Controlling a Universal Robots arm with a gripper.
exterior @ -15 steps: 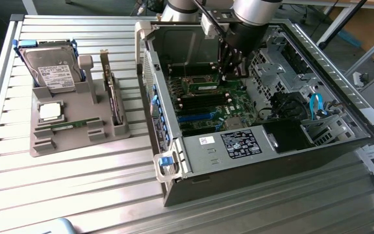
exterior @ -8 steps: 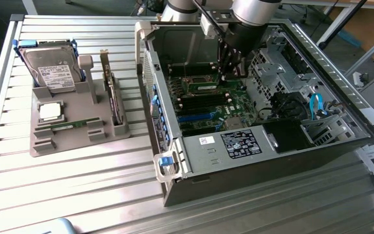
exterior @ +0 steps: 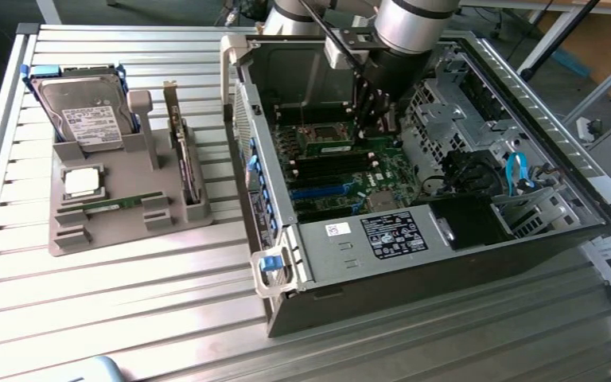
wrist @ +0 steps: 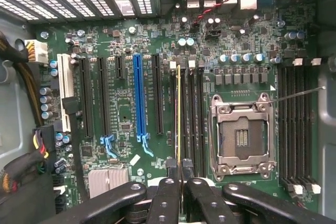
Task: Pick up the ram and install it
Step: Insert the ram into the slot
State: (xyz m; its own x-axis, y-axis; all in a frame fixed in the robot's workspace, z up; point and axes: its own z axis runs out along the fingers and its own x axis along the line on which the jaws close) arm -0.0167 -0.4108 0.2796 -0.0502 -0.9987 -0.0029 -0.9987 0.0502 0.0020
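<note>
Inside the open computer case (exterior: 412, 274) on the slatted table (exterior: 125, 318), the arm (exterior: 417, 28) reaches over the board (wrist: 126, 124), its gripper (wrist: 180, 174) pinched narrow on the ram (wrist: 178, 108), seen edge-on as a thin line over black memory slots (wrist: 195, 114) beside the processor socket (wrist: 242, 135), chips hidden.

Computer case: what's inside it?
A green motherboard with slots and an empty processor socket. The gripper holds the ram edge-on over the slots beside the socket. The arm covers part of the board; the ram hides the slot beneath.
</note>
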